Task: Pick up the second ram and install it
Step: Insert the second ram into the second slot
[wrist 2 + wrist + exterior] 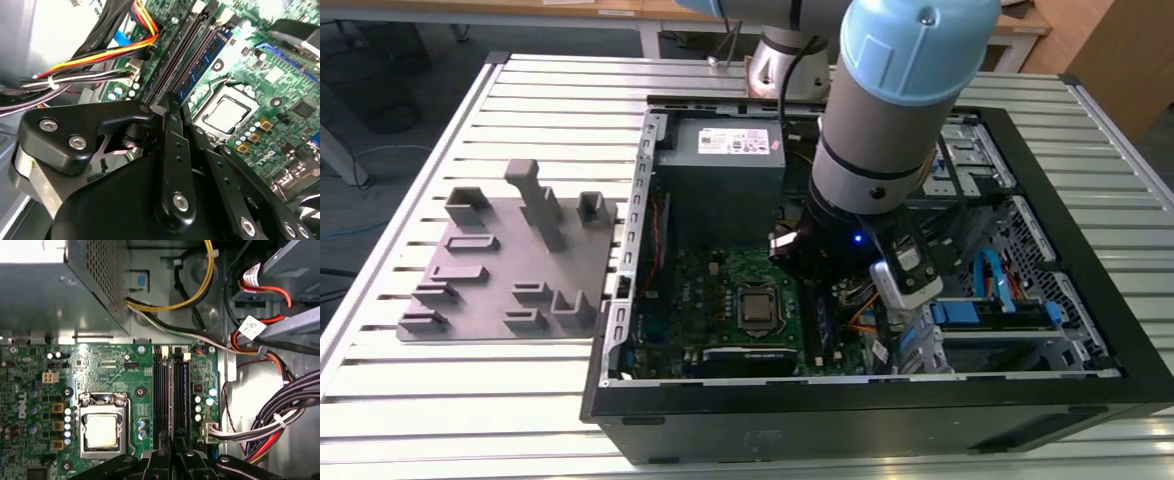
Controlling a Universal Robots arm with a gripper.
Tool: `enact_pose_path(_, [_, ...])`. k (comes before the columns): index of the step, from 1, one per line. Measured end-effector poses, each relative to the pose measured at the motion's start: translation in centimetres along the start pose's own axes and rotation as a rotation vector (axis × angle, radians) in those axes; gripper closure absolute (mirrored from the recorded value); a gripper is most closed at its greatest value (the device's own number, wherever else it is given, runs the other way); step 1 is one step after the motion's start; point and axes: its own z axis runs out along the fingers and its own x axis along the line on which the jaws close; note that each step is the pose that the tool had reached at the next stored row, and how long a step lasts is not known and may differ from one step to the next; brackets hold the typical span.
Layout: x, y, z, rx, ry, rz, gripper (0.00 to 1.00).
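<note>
My gripper [823,268] is down inside the open computer case, over the memory slots [163,390] to the exterior view's right of the CPU socket [758,305]. In the first wrist view its black fingers [159,460] stand close together. They are shut on the second ram [173,400], a thin dark stick seen edge-on that runs along the slots. I cannot tell whether the stick is seated. In the second wrist view the gripper [172,102] sits at the near end of the slots, beside a stick with a blue face [200,65] and the CPU socket [227,112].
A grey fixture plate [494,265] with upright posts lies on the slatted table at the exterior view's left. Bundled power cables [280,415] and the power supply box [55,295] crowd the slots. Drive bays with blue cables [987,290] fill the case at the exterior view's right.
</note>
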Motion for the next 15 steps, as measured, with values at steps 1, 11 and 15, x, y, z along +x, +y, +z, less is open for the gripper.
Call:
enact_pose_path(1, [0.00,0.00,0.01,0.0061,-0.0002,0.000,0.86])
enact_pose_path(11, [0.05,0.12,0.04,0.0337,-0.0010,0.005,0.86])
enact_pose_path(15, [0.12,0.39,0.20,0.0445,-0.0016,0.010,0.86])
